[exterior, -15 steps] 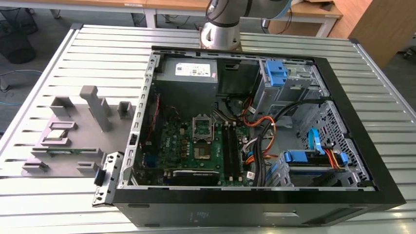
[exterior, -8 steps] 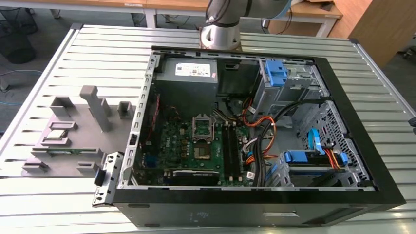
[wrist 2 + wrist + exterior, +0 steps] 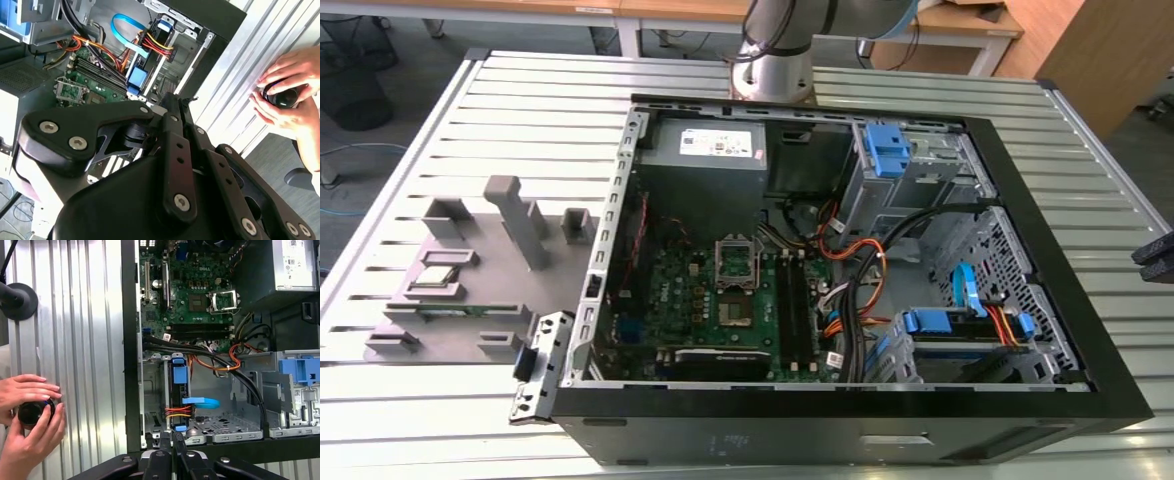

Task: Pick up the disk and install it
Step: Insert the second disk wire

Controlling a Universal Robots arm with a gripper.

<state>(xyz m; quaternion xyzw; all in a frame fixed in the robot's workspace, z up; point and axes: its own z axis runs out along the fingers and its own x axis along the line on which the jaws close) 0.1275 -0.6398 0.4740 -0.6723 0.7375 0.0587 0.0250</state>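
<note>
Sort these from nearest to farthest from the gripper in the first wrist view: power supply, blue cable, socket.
1. Blue cable, in the drive bay by the gripper.
2. Socket, on the board.
3. Power supply, at the case's far end.

An open black tower computer case (image 3: 1067, 395) lies on its side on a ribbed silver metal table (image 3: 534, 110). Inside it, a green motherboard (image 3: 707, 300) sits toward the exterior view's left, with a grey power-supply box (image 3: 707, 148) behind it. A blue-railed silver disk (image 3: 179, 396) stands on edge in a metal drive cage (image 3: 235, 429) at the case's near corner on the exterior view's right. A grey plastic parts holder (image 3: 467, 270) rests on the table to the exterior view's left of the case.
</note>
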